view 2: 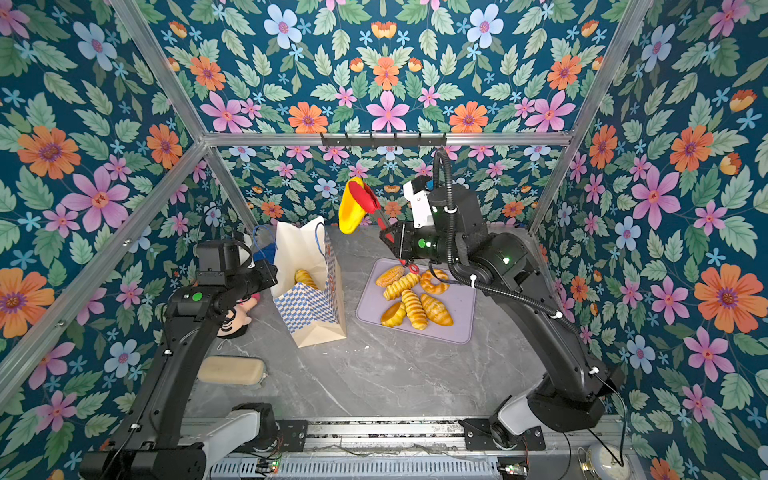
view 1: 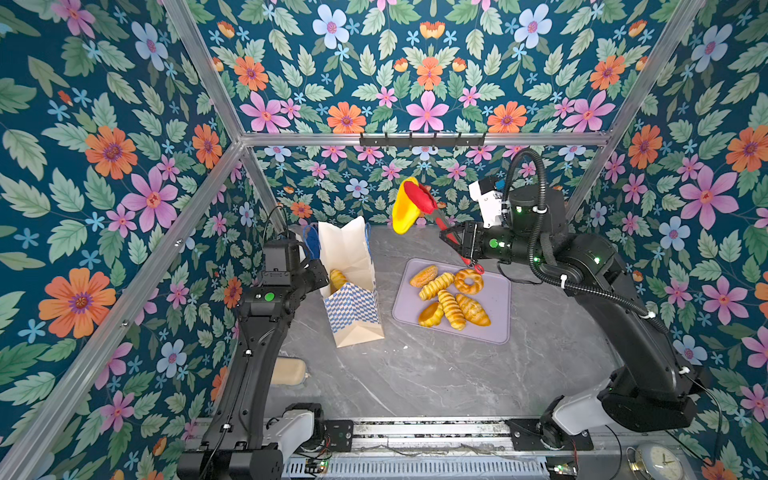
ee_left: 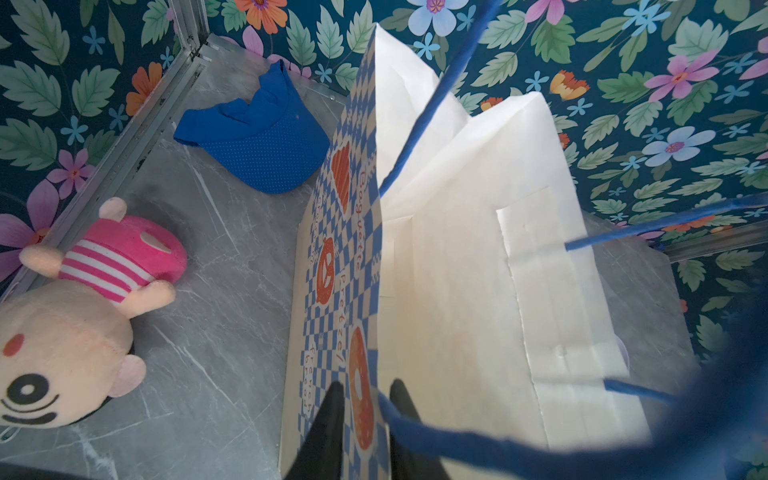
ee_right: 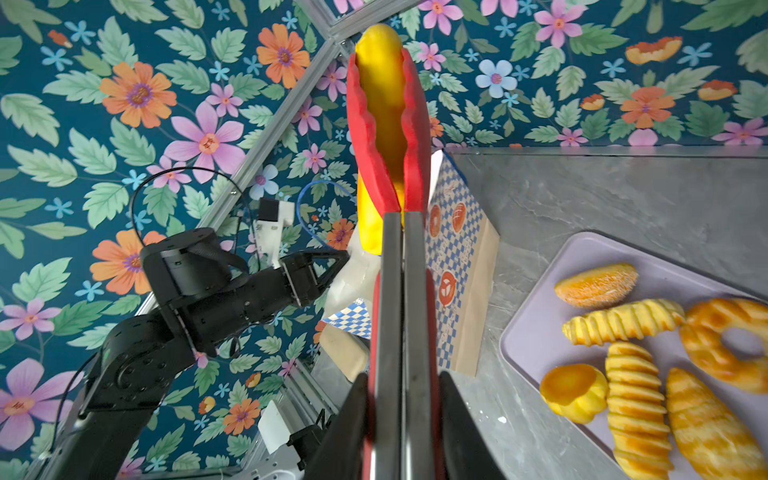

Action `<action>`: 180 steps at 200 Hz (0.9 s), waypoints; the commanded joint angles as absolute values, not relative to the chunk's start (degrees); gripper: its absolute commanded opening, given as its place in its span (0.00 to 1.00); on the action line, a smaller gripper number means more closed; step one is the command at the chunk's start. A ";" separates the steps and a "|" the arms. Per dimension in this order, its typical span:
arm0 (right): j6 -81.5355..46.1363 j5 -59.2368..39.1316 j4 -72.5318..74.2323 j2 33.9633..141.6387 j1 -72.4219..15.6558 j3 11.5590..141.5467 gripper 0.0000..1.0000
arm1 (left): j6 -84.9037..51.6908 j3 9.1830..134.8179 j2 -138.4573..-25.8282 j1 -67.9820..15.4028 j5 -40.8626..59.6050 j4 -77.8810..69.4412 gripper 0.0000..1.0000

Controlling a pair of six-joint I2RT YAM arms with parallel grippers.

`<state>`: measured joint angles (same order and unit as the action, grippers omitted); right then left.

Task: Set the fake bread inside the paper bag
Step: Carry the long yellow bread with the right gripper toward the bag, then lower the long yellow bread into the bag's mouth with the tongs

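The paper bag (view 1: 353, 307) (view 2: 311, 307) stands open left of centre, with one golden bread (view 1: 338, 277) lying inside. My left gripper (ee_left: 365, 386) (view 1: 325, 276) is at the bag's rim. One finger is outside the checkered wall (ee_left: 340, 291) and one inside, with a narrow gap showing. My right gripper (ee_right: 403, 378) (view 1: 449, 233) is shut on red tongs (ee_right: 397, 291). The tongs pinch a long yellow fake bread (ee_right: 380, 83) (view 1: 403, 212) in the air, behind and right of the bag. Several more breads (view 1: 451, 297) lie on a lilac tray (view 1: 496, 320).
A pink-striped plush doll (ee_left: 83, 291) (view 2: 237, 316) and a blue cloth (ee_left: 257, 141) lie left of and behind the bag. A beige block (view 2: 230, 370) lies by the left arm's base. The bag's blue cord handles (ee_left: 457, 440) hang near my left fingers. A clock (view 1: 658, 461) sits front right.
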<state>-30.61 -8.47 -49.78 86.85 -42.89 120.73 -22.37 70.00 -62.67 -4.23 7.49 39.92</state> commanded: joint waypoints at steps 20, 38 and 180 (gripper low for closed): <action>-25.69 -3.96 -51.82 94.43 -48.19 132.32 0.26 | -23.08 69.42 -62.45 -4.22 8.57 38.94 0.21; -24.27 -2.16 -54.12 100.13 -50.26 138.82 0.26 | -23.16 69.34 -62.46 -4.21 8.70 38.76 0.20; -22.81 0.65 -56.62 116.23 -53.37 152.84 0.27 | -23.16 68.22 -62.11 -4.22 8.85 38.50 0.18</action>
